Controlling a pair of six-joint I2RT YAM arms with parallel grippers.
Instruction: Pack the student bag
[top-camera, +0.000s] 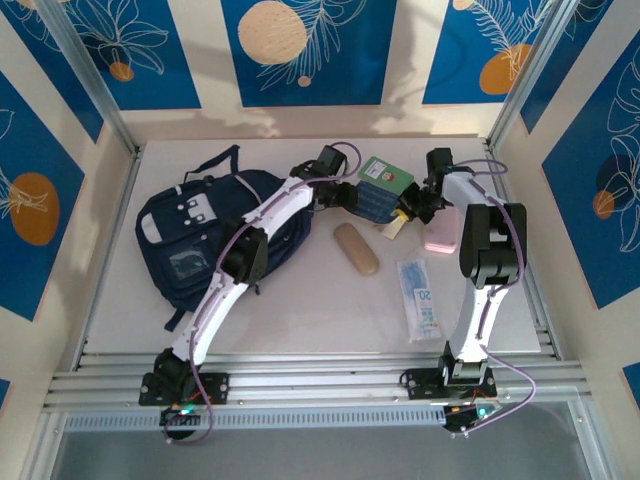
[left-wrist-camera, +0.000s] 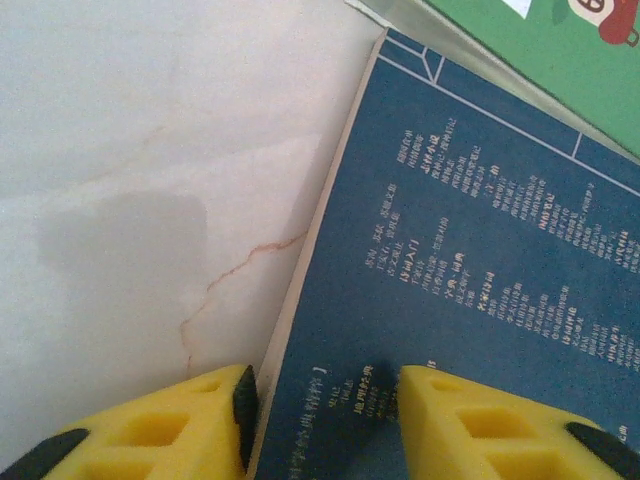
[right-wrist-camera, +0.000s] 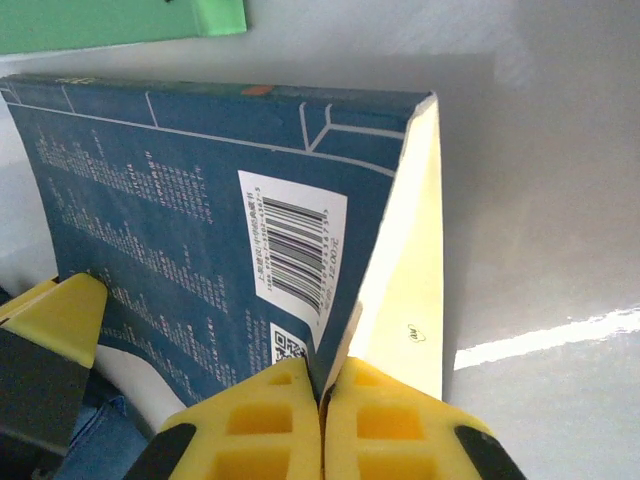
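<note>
Blue book (right-wrist-camera: 200, 230) pinched by its cover in right gripper (right-wrist-camera: 322, 400), left gripper (left-wrist-camera: 320, 400) apart astride its edge; seemingly nothing yet in student bag (top-camera: 200, 240), pouch (top-camera: 357, 248) and packet (top-camera: 420, 298) waiting on counter (top-camera: 300, 310)

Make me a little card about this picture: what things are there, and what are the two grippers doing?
bag: far left, lying flat
blue book: middle back, beside green book
left gripper: open, straddling blue book's edge
right gripper: shut on blue book's cover
also there: tan case, pink item, clear packet
</note>
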